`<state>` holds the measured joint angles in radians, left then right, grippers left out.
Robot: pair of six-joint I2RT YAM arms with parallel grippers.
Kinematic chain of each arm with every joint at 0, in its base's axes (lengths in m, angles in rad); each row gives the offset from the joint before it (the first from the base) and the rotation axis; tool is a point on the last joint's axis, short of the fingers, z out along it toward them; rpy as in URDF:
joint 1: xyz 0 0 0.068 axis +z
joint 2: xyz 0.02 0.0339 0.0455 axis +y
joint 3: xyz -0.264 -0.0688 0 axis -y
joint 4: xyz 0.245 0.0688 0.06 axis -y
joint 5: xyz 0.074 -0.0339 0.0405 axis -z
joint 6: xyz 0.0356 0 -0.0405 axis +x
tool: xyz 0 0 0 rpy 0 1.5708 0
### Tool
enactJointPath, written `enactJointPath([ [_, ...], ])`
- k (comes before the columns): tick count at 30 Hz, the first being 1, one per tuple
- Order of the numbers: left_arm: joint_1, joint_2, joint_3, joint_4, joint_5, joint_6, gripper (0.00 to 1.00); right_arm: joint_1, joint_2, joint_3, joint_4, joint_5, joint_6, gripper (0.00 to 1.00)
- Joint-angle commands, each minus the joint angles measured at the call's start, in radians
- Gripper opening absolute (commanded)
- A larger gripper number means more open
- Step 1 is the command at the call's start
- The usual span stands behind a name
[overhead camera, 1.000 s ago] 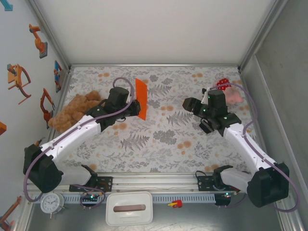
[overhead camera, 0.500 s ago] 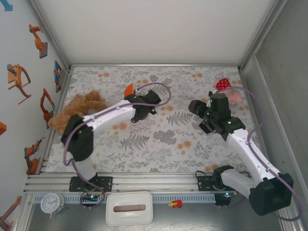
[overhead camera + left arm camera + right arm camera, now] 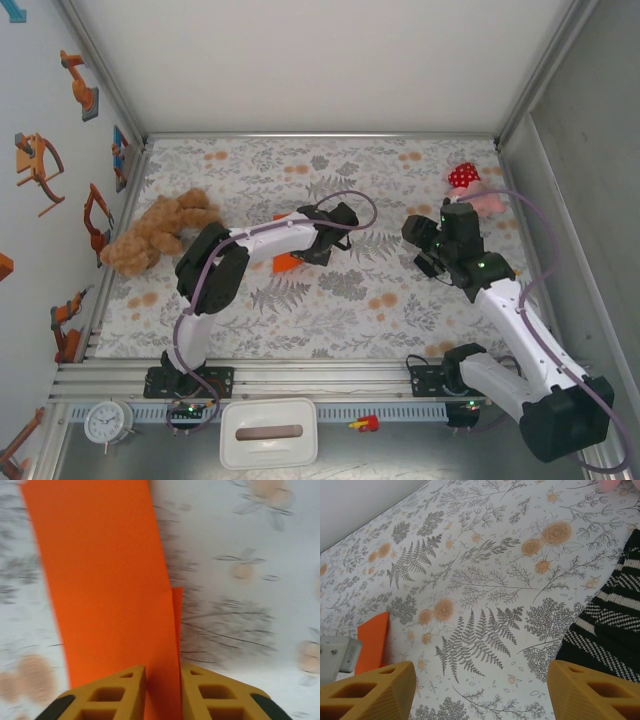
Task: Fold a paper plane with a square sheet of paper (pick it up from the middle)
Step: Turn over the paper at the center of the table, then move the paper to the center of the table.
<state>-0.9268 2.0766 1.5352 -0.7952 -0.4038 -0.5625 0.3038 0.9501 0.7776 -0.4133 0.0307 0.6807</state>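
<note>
Orange paper (image 3: 100, 580): thin, matte, folded into a flat long strip with sharp straight edges, lying on the floral-print counter (image 3: 340, 300) left of centre. Left gripper (image 3: 163, 672), yellow cut-out fingers slightly apart, straddles the paper's near end. Right gripper (image 3: 480, 680) gapes wide, empty, well apart from the paper. Plain white back wall (image 3: 300, 60).

Bright orange paper (image 3: 107, 595), folded, long strip
</note>
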Motion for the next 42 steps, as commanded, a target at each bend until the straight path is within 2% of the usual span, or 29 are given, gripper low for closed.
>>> enactJointPath([
  [1, 0.017, -0.062, -0.045, 0.137, 0.246, -0.044, 0.33, -0.007, 0.006, -0.005, -0.01, 0.017, 0.005, 0.69],
  [5, 0.071, -0.174, -0.14, 0.269, 0.425, -0.072, 0.53, -0.006, 0.053, 0.007, 0.002, -0.052, -0.009, 0.69],
  [8, 0.128, -0.278, -0.24, 0.378, 0.553, -0.113, 0.62, -0.005, 0.093, 0.01, 0.046, -0.163, -0.032, 0.68],
  [11, 0.174, -0.389, -0.34, 0.453, 0.565, -0.154, 0.72, 0.005, 0.148, 0.012, 0.085, -0.256, -0.035, 0.68],
  [15, 0.246, -0.552, -0.485, 0.501, 0.518, -0.2, 0.9, 0.089, 0.255, 0.036, 0.117, -0.268, -0.016, 0.7],
  [17, 0.277, -0.631, -0.551, 0.504, 0.461, -0.204, 0.99, 0.155, 0.322, 0.056, 0.148, -0.265, -0.004, 0.76],
  [22, 0.348, -0.805, -0.68, 0.491, 0.382, -0.207, 0.96, 0.316, 0.531, 0.151, 0.228, -0.257, 0.043, 0.79],
  [26, 0.405, -0.898, -0.74, 0.447, 0.361, -0.234, 0.96, 0.403, 0.704, 0.269, 0.253, -0.258, 0.077, 0.73],
  [33, 0.431, -0.98, -0.805, 0.462, 0.36, -0.234, 0.96, 0.435, 0.922, 0.425, 0.284, -0.323, 0.118, 0.66],
  [42, 0.431, -0.906, -0.771, 0.47, 0.431, -0.204, 0.96, 0.436, 1.034, 0.474, 0.303, -0.403, 0.135, 0.62],
])
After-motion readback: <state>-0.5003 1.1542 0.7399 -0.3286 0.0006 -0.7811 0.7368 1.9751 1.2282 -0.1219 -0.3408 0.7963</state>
